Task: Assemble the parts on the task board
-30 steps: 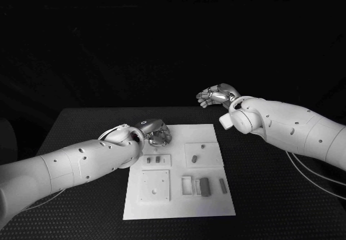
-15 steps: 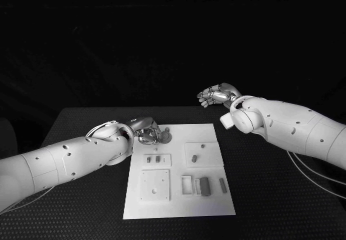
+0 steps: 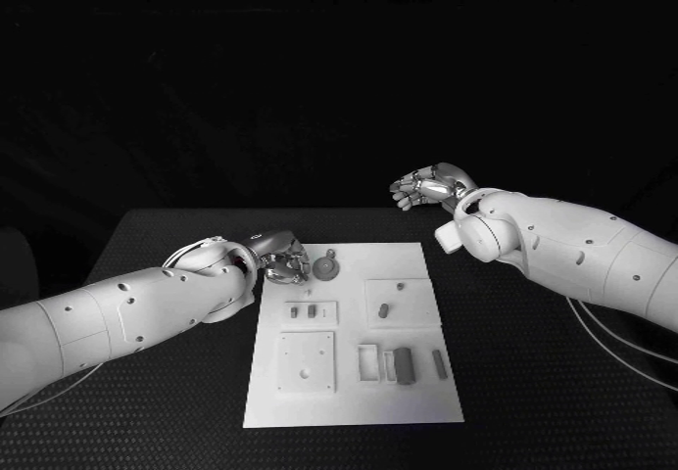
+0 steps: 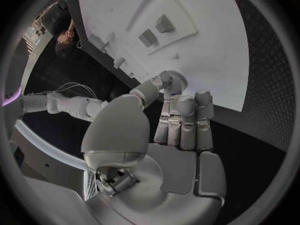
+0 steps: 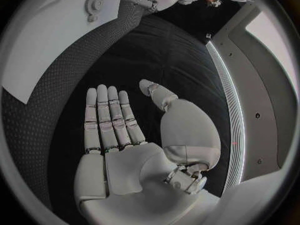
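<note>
The white task board (image 3: pixel 410 406) lies in the middle of the black table. A round grey toothed part (image 3: pixel 326 267) lies on the board's far left area; it appears again (image 4: pixel 174 79) just past my left thumb tip, and whether they touch I cannot tell. My left hand (image 3: pixel 283 257) hovers at the board's far left edge with its fingers partly curled and nothing in it. My right hand (image 3: pixel 431 186) is raised beyond the board's far right corner, its palm (image 5: pixel 134 170) flat, fingers stretched out, empty.
Nearer on the board are a small plate with two grey pieces (image 3: pixel 303 312), a plate with two pegs (image 3: pixel 381 310), a blank square plate (image 3: pixel 304 362), and grey bars (image 3: pixel 402 364) beside slots. Bare black table (image 3: pixel 565 392) surrounds the board.
My left hand has drawn back to the left, uncovering the round toothed part, which stays on the board. The right hand has barely moved.
</note>
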